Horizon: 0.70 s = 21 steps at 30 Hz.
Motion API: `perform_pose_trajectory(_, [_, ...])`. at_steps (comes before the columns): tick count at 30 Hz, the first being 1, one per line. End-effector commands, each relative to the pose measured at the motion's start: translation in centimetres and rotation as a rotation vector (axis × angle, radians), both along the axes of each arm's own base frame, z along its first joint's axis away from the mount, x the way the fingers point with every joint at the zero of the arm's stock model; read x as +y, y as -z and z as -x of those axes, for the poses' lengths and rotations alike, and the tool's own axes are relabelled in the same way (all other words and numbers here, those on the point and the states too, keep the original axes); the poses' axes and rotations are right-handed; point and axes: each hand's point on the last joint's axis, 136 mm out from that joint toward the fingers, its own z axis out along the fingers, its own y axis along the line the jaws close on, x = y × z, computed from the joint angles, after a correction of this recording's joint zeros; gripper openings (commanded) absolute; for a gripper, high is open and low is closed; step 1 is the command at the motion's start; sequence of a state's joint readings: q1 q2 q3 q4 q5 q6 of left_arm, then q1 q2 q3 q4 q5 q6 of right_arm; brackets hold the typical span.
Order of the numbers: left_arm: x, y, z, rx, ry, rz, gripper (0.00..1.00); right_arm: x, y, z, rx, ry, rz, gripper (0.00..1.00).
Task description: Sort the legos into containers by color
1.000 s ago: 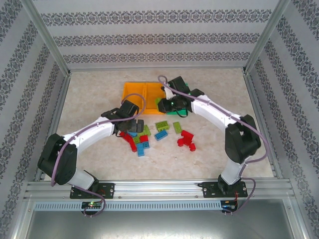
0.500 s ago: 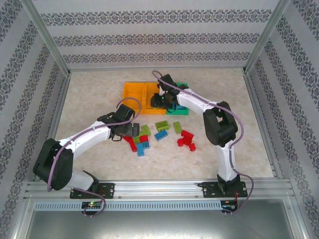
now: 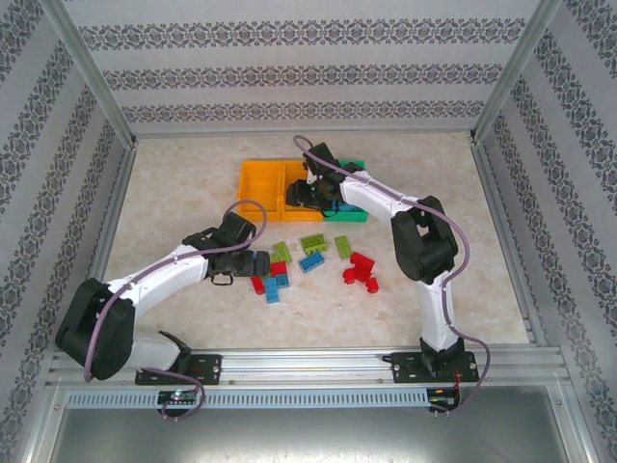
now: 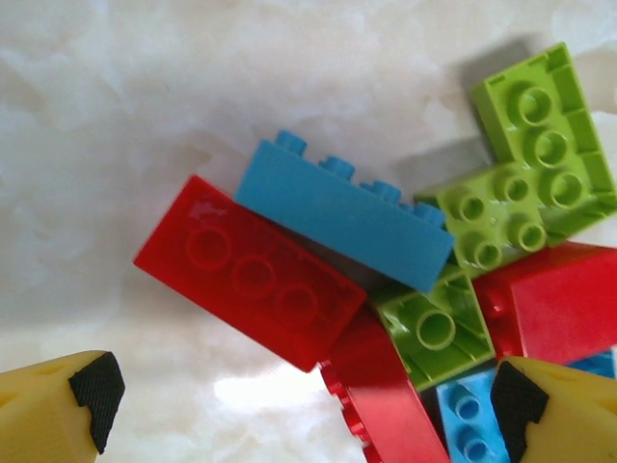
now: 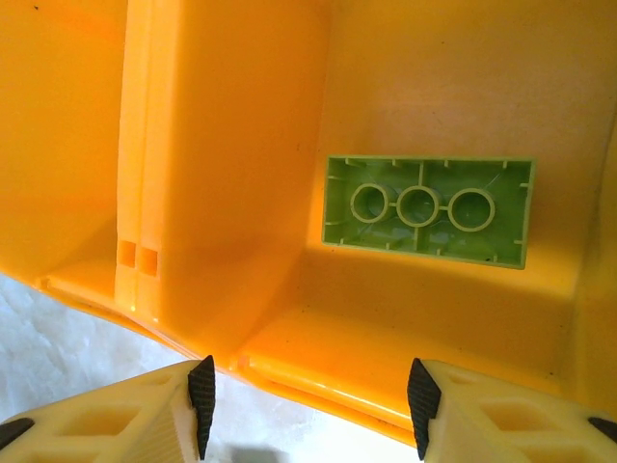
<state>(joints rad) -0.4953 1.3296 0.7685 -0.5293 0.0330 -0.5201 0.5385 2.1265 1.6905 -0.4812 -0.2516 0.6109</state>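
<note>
Red, blue and lime green legos lie in a loose pile (image 3: 289,265) on the table in front of three containers in a row: two orange bins (image 3: 258,178) and a green bin (image 3: 353,170). My left gripper (image 3: 253,262) hangs open low over the pile's left end. In the left wrist view it (image 4: 299,405) straddles a long red brick (image 4: 251,275), a blue brick (image 4: 342,207) and lime green bricks (image 4: 525,183), holding nothing. My right gripper (image 3: 301,196) is open and empty over the second orange bin (image 5: 222,145), where one lime green brick (image 5: 429,209) lies studs down.
More bricks lie to the right: two lime green ones (image 3: 343,245), a blue one (image 3: 310,261) and a red cluster (image 3: 362,270). Metal frame rails (image 3: 289,362) and patterned walls ring the table. Bare tabletop (image 3: 174,193) spreads left and right of the pile.
My left gripper has moved nearer along the pile's left edge. My right arm has folded and its gripper has shifted left over the second orange bin.
</note>
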Motion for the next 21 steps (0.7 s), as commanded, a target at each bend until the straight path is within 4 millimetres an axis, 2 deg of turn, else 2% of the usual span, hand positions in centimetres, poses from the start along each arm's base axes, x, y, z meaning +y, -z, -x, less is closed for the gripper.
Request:
perform_pose_trajectory(1, [0.0,0.1,2.3,0.072,-0.093,0.086,0.99,-1.0,-0.7,-0.3,-0.012,0.021,0.006,0.59])
perform_pose_trajectory(7, [-0.8,1.1,3.7,0.121,-0.192,0.184,0.94,-1.1,-0.6,-0.3,-0.009,0.021,-0.005,0.58])
perform_pose_trajectory(15, [-2.2,1.5,3.0,0.156,-0.193,0.19,0.89,-1.3,-0.5,-0.5,-0.011,0.023,-0.014,0.59])
perform_pose_trajectory(21, [-2.2,2.4,3.5,0.2,-0.187,0.16,0.82,-1.6,-0.1,-0.4,-0.002,0.029,-0.017,0.59])
